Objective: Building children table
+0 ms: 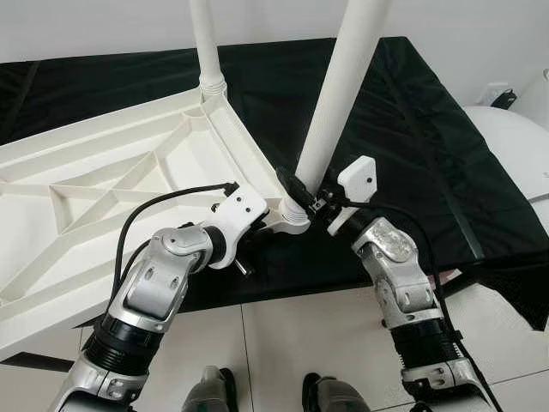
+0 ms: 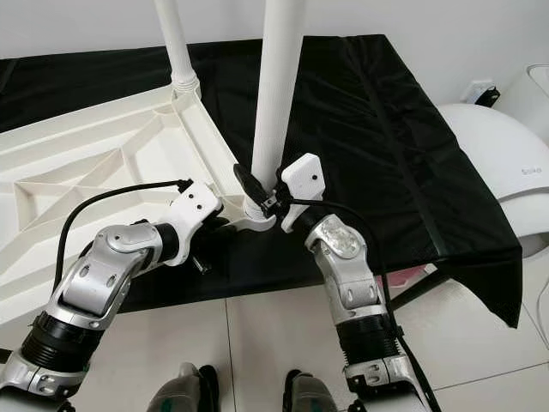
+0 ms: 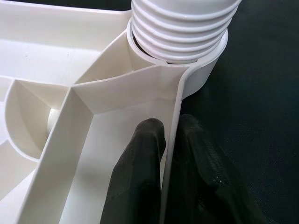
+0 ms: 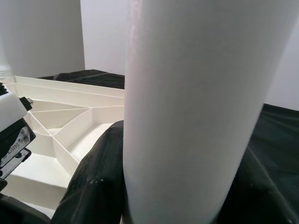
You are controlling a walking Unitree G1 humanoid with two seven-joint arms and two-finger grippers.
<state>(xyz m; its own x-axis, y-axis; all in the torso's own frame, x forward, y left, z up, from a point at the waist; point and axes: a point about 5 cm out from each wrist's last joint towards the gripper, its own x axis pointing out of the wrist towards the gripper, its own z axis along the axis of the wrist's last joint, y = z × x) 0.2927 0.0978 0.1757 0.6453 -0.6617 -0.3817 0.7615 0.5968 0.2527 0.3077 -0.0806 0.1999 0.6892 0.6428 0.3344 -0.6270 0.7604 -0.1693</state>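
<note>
Upturned tabletop (image 1: pixel 103 180) on black-draped surface (image 1: pixel 412 129); leg (image 1: pixel 339 94) standing tilted in near corner socket. Left gripper (image 3: pixel 170 154) pinching tabletop rim; right gripper (image 1: pixel 302 190) clamped round leg base. Probably light, stiff, slick plastic: best gripped low.

tabletop (image 1: pixel 103 172): white, ribbed, upside-down | near leg (image 1: pixel 339 94): socketed, tilted

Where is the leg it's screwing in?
The near leg stands in the upturned tabletop's near corner socket, between the right hand and left hand.
</note>
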